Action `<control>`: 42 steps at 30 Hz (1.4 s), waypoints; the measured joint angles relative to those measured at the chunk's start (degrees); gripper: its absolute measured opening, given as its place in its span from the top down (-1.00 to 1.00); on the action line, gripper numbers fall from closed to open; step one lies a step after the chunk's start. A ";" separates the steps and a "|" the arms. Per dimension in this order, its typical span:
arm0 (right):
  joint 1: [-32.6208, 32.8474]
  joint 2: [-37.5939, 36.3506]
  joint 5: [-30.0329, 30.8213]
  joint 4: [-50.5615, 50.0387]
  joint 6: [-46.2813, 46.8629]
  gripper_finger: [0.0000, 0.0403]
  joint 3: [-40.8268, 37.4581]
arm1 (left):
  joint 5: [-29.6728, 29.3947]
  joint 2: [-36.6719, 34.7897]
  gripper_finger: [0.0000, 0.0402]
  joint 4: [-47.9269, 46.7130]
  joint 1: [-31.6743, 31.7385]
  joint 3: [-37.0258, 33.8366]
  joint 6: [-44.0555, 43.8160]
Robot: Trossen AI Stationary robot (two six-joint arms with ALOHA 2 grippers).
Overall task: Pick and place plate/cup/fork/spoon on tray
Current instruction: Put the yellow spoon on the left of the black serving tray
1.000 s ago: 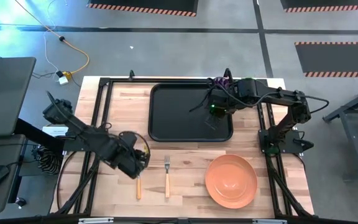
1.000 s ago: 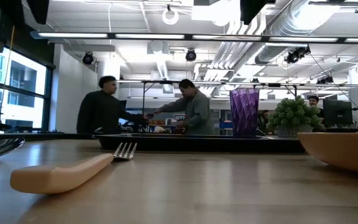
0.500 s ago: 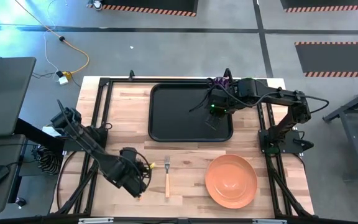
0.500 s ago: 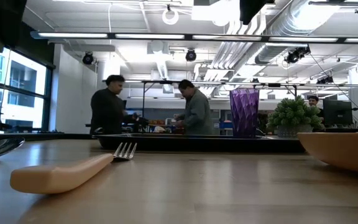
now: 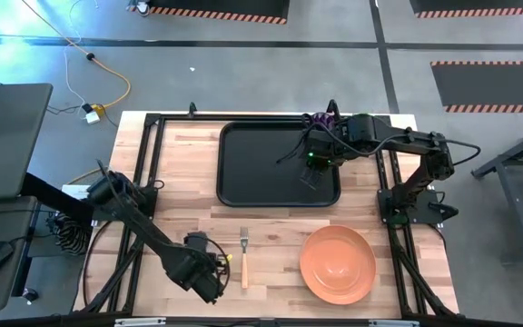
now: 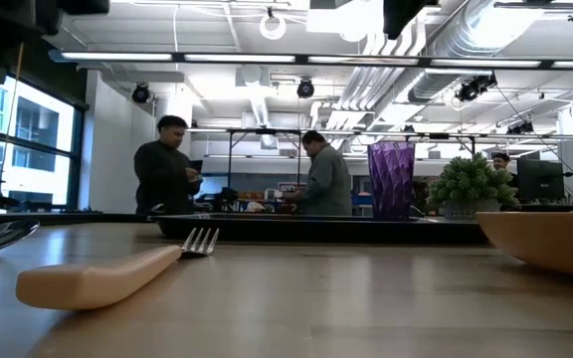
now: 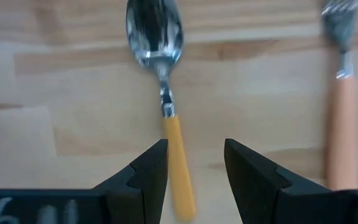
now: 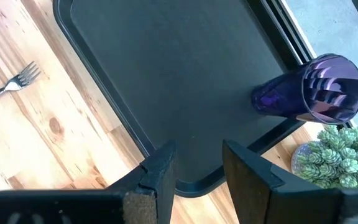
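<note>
The spoon (image 7: pixel 163 74) lies flat on the wooden table near the front edge, silver bowl toward the far side. My left gripper (image 7: pixel 194 168) is open just above it, one finger on each side of its orange handle (image 7: pixel 178 168), and hides it in the high view (image 5: pixel 203 272). The fork (image 5: pixel 243 257) lies flat to its right, and the orange plate (image 5: pixel 337 263) sits farther right. The purple cup (image 8: pixel 316 93) stands upright in the far right corner of the black tray (image 5: pixel 275 168). My right gripper (image 8: pixel 197 171) hovers open and empty over the tray's right part (image 5: pixel 309 168).
A bushy green plant (image 8: pixel 331 155) stands on the table just beyond the tray's far right corner, next to the cup. Black frame rails (image 5: pixel 148 154) run along the table's left and right sides. People stand in the room behind the table (image 6: pixel 167 164).
My left gripper has gone toward the table's near edge, along the spoon from its bowl end to over its handle, staying open. The spoon, fork, plate and cup have stayed in place.
</note>
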 joint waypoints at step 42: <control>0.04 0.00 0.04 1.54 -0.42 0.40 0.00 | 8.74 7.67 0.56 10.77 0.55 -4.46 0.89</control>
